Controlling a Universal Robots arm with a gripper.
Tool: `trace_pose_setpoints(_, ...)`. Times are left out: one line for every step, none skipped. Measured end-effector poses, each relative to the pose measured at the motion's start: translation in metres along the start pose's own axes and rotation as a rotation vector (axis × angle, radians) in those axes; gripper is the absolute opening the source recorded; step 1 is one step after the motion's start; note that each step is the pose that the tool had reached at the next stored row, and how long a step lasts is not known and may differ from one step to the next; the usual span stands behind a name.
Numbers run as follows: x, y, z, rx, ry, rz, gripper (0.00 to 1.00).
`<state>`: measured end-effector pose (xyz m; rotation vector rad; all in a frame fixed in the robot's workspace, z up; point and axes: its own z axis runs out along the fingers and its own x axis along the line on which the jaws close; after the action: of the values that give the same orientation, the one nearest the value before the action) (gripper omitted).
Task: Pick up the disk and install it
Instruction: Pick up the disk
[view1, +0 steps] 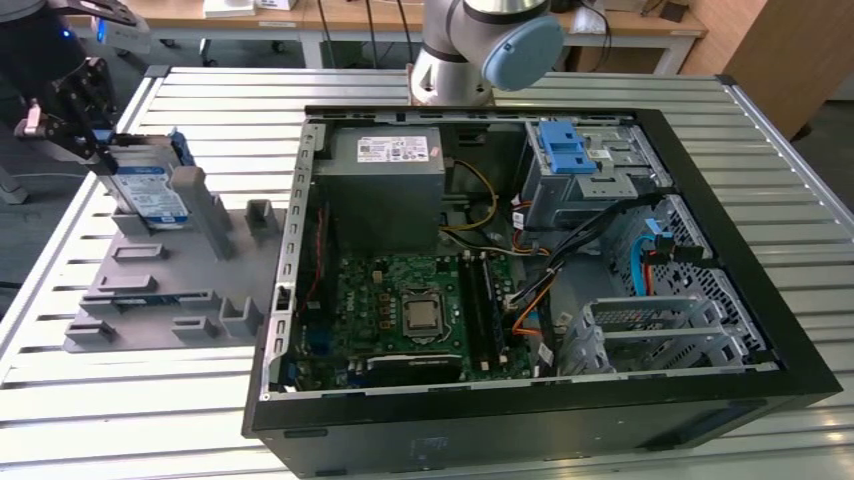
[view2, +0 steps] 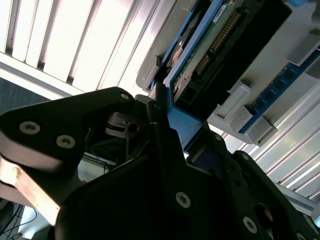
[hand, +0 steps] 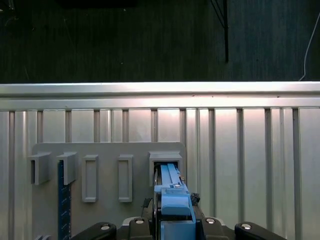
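Note:
The disk (view1: 147, 190), a silver drive with a blue-and-white label and blue rails, stands on edge at the exterior view's left, over the back of a grey holder plate (view1: 174, 280). My gripper (view1: 104, 152) is at its upper end, shut on the blue-railed edge. In the first wrist view the blue rail (hand: 171, 192) runs from between my fingers into a grey slot block (hand: 165, 159). The second wrist view has the disk's green circuit board (view2: 212, 42) just beyond my gripper (view2: 161, 102).
An open black computer case (view1: 747, 250) lies at the exterior view's right. Inside are a grey power-supply box (view1: 387, 180), a motherboard (view1: 414, 310), a cage with a light-blue latch (view1: 574, 150) and loose cables. A blue strip (hand: 61, 200) stands in the holder plate.

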<state>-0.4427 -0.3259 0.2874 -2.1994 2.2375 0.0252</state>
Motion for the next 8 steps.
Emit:
trace_pose_setpoints(0.0, 0.0, 0.0, -0.0001, 0.0001, -0.004, 0.37)
trace_pose_setpoints(0.0, 0.0, 0.0, -0.0001, 0.0, -0.004, 0.37)
trace_pose_setpoints(0.0, 0.0, 0.0, -0.0001, 0.0, -0.004, 0.37)
trace_pose_setpoints(0.0, 0.0, 0.0, -0.0001, 0.0, -0.004, 0.37)
trace_pose_setpoints(0.0, 0.0, 0.0, -0.0001, 0.0001, -0.005, 0.37)
trace_pose_setpoints(0.0, 0.0, 0.0, -0.0001, 0.0, -0.005, 0.37)
trace_pose_setpoints(0.0, 0.0, 0.0, -0.0001, 0.0001, -0.005, 0.37)
trace_pose_setpoints(0.0, 0.0, 0.0, 0.0, -0.0001, -0.005, 0.38)
